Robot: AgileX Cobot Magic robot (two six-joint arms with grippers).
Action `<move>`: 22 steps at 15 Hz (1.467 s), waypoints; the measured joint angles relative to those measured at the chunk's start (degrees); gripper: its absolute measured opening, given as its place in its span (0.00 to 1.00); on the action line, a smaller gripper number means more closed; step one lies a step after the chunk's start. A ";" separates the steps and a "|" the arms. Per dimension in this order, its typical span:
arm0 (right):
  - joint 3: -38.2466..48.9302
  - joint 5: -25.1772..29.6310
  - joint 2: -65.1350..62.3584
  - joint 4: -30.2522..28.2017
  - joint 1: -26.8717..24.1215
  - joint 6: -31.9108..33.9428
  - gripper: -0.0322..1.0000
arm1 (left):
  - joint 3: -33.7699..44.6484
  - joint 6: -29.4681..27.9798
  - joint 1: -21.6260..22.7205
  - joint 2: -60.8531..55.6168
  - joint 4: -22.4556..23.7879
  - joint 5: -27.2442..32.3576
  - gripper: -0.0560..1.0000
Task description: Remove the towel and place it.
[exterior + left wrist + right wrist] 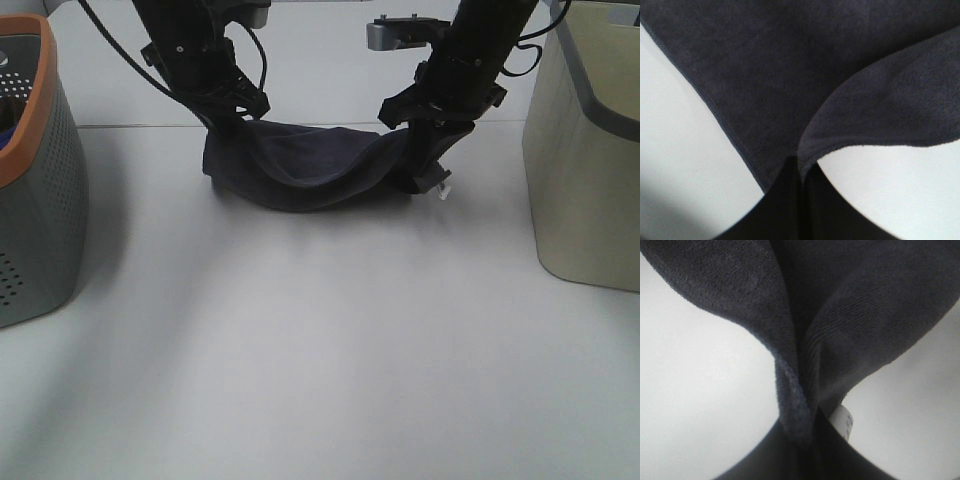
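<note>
The white table (320, 380) carries all items. At its left edge stands a grey perforated basket (35, 230) with an orange rim, and at its right edge stands a beige bin (590, 180). Farther back, in the middle, the dark towel (310, 165) hangs slung between the two arms, well apart from both containers. Its middle sags in a curve low over the table; contact with the surface cannot be confirmed. The left gripper (228, 118) is clamped on the towel's left end, jaws pressed together on the hemmed edge. The right gripper (432, 140) is clamped on the right end, jaws pinching bunched cloth beside a small white tag (443, 190).
</note>
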 joint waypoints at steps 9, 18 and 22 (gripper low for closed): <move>13.58 1.20 -1.83 -1.89 0.00 -2.58 0.05 | 24.24 0.63 0.00 -9.22 -3.50 0.17 0.05; 20.86 1.15 -2.35 4.01 0.00 -0.11 0.16 | 35.92 2.12 0.00 -11.06 -4.07 0.11 0.05; 20.91 1.20 -5.67 4.18 0.80 5.04 0.60 | 37.64 1.20 0.00 -12.72 -4.01 0.17 0.44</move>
